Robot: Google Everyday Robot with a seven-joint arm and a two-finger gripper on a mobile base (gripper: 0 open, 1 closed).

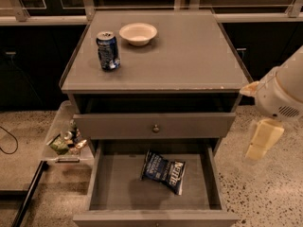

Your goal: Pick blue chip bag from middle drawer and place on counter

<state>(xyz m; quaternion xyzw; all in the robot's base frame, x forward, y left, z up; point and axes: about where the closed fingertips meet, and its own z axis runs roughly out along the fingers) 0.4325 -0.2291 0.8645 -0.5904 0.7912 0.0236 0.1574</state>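
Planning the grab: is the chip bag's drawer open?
Open: middle drawer pulled out, blue chip bag inside. Gripper hangs right of it.

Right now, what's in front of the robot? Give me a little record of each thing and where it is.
claw: right of the cabinet, above the floor, away from the bag
blue chip bag: lying in the middle drawer
middle drawer: pulled open
counter: carries soda can and bowl
soda can: upright, counter's left
bowl: beside the can, further back
progress: bag not yet picked
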